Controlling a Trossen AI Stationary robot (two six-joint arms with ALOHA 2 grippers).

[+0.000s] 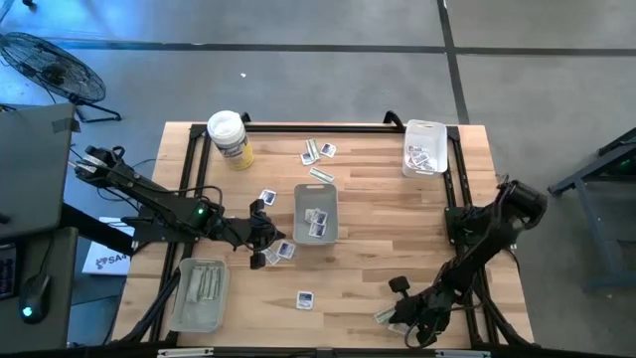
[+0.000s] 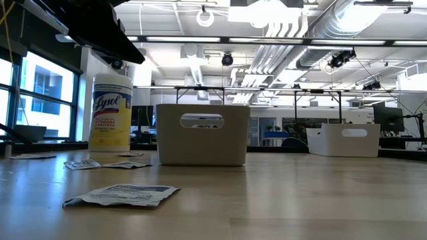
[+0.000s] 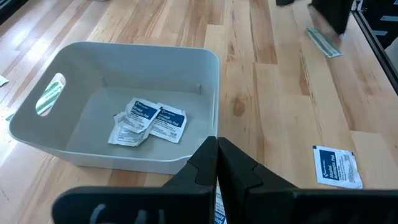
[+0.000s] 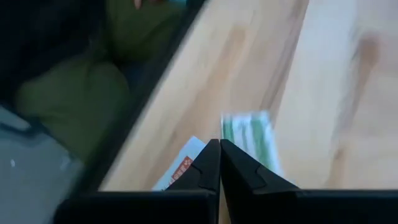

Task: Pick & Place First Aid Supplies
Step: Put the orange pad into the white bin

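Note:
The first aid supplies are small flat packets scattered on the wooden table: white ones [image 1: 305,298] [image 3: 336,167] and pale green strips [image 1: 320,174]. A few white packets [image 3: 149,121] lie in the grey centre tray [image 1: 297,214]. My left gripper [image 3: 216,155] hangs shut just short of that tray's near wall. A sliver of a white packet [image 3: 219,208] shows behind its fingertips. My right gripper [image 4: 219,149] is shut at the table's near right edge, by a green-and-white strip [image 4: 249,140] and a white packet with red print [image 4: 183,165]. My left gripper: whether its shut fingers hold the white packet seen behind their tips or that packet lies on the table below, I cannot tell. My right gripper closes its fingertips at the long edge of the green-and-white strip [image 4: 227,127], slanting down from above. The fingers hide the contact. Whether the strip is clear of the table does not show.
A white tray [image 1: 442,129] with packets stands at the far right. A clear tray [image 1: 179,298] with strips sits at the near left. A Lysol tub [image 1: 229,137] stands at the far left. Black frame rails run along the table's edges.

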